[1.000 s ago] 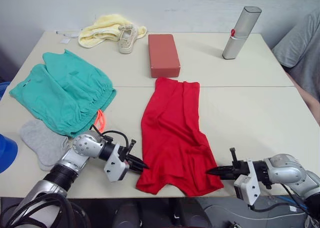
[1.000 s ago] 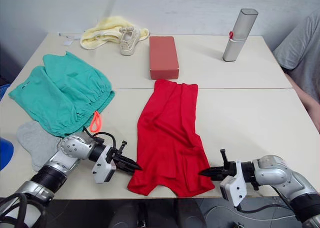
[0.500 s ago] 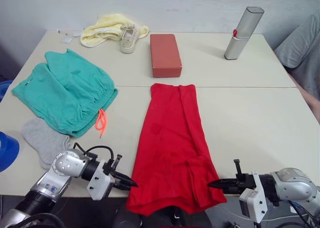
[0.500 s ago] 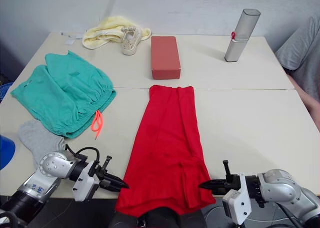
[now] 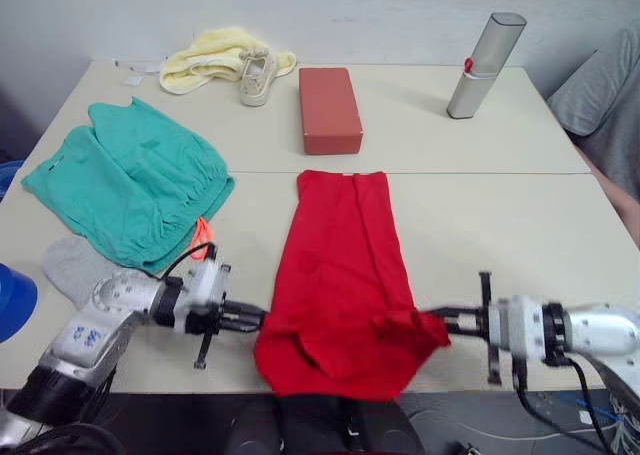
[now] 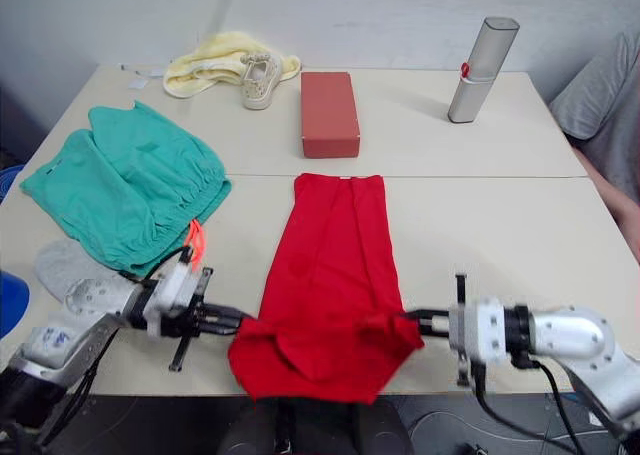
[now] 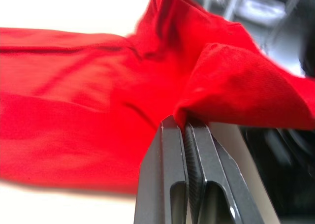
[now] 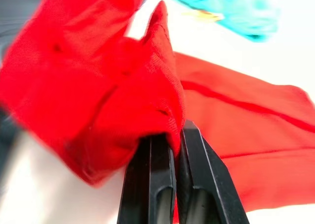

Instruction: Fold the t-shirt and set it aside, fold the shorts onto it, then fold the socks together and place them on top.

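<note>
The red t-shirt (image 5: 345, 265) lies as a long strip down the middle of the table, its near end lifted and bunched. My left gripper (image 5: 255, 318) is shut on the near left corner; in the left wrist view its fingers (image 7: 173, 160) pinch red cloth (image 7: 88, 115). My right gripper (image 5: 440, 322) is shut on the near right corner, also pinched in the right wrist view (image 8: 167, 135). The teal shorts (image 5: 125, 180) with an orange drawstring (image 5: 203, 232) lie at the left. A grey sock (image 5: 72, 267) lies just in front of them.
At the far edge sit a pale yellow cloth (image 5: 205, 57), a small shoe (image 5: 255, 77), a red box (image 5: 329, 108) and a silver flask (image 5: 483, 63). A person's grey sleeve (image 5: 605, 85) is at the right. A blue object (image 5: 12, 297) sits at the left edge.
Both grippers have lifted the shirt's near corners and brought them forward over the table; the near end, which hung over the table's edge, now bunches up between the grippers.
</note>
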